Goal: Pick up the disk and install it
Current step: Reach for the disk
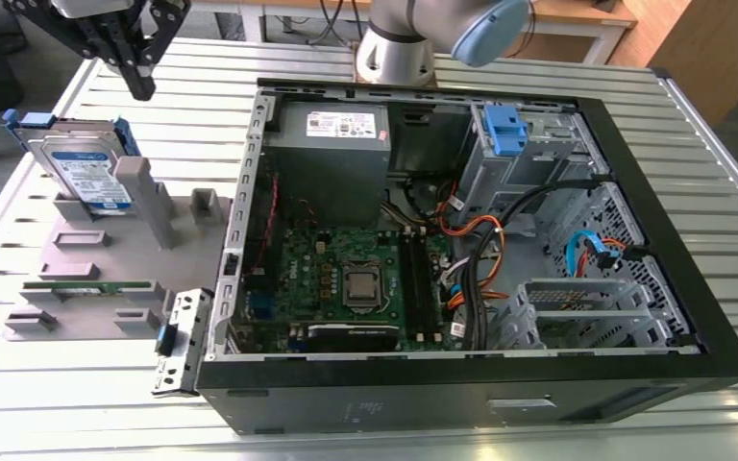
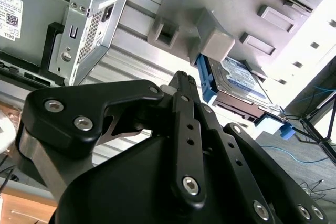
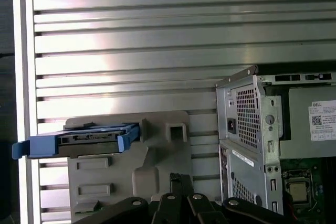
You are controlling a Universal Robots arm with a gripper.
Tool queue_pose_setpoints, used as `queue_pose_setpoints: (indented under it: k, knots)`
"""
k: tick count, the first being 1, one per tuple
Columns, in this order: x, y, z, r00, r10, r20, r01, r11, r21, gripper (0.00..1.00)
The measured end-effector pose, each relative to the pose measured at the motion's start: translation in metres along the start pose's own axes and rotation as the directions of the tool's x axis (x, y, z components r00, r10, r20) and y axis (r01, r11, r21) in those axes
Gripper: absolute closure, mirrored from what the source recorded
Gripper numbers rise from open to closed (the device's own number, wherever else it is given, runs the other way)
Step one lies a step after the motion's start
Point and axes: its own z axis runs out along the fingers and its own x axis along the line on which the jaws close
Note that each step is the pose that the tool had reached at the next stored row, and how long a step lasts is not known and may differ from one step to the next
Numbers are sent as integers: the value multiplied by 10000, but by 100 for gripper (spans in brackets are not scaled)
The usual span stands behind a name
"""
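Silver metal with a white-and-blue label, the disk (image 1: 87, 175) stands on its edge in a slot of a grey plastic holder (image 1: 100, 257), and blue rails run along its sides. In the exterior view its blue handle pokes out at the top, toward 10 o'clock. The holder lies flat on the ribbed metal counter (image 1: 74, 423), at 9 o'clock from the open computer case (image 1: 472, 389) and just beside the case's wall.

The black gripper (image 1: 142, 84) hangs in the air at about 1 o'clock from the disk's top edge, apart from it and touching nothing. Its fingers are drawn together and hold nothing. In the first wrist view the gripper (image 3: 181, 178) points down at the holder, with the disk (image 3: 79, 140) off toward 10 o'clock of the tips. In the second wrist view the gripper (image 2: 182, 78) has the disk (image 2: 239, 80) close by at 3 o'clock.

Inside the case, in the exterior view, a grey power supply (image 1: 331, 144) sits at 11 o'clock, a blue bracket (image 1: 504, 130) on a metal cage at 1 o'clock, and a green circuit board (image 1: 343, 269) lies across the middle. The arm (image 1: 402, 53) rises from the counter at 12 o'clock of the case
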Motion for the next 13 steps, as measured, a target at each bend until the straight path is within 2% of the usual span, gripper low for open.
queue_pose_setpoints:
  k: [13]
  knots:
    - [221, 6, 20, 10000, 0, 0, 0, 10000, 0, 89]
